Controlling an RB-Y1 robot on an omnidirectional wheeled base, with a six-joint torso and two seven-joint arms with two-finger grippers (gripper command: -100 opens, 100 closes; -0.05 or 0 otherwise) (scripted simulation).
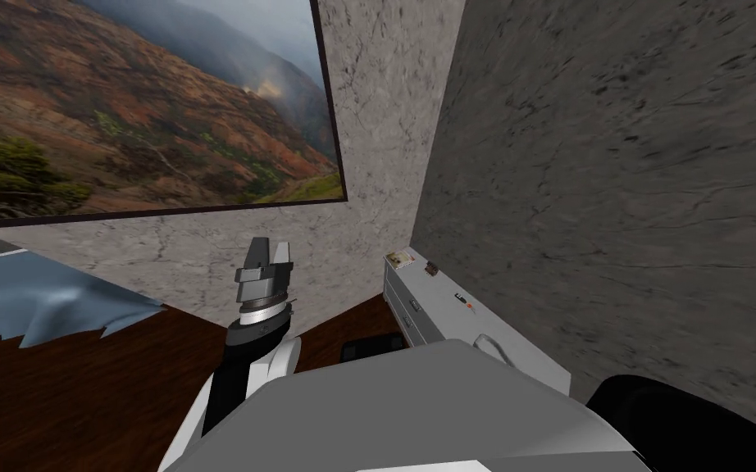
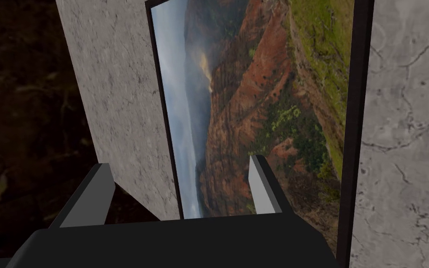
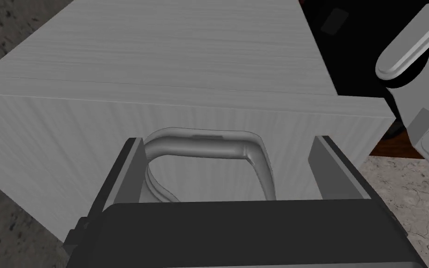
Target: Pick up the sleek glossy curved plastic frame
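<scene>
Frame (image 3: 209, 146): grey, curved, lying on the white desk (image 3: 185, 46) at its near end beside the dark wall. It sits between the spread fingers of the right hand (image 3: 227, 142), closer to one finger; whether they touch cannot be told. Left hand (image 1: 268, 254): raised, well apart from the desk, fingers spread. Small items (image 1: 431, 267): at the desk's far end.
</scene>
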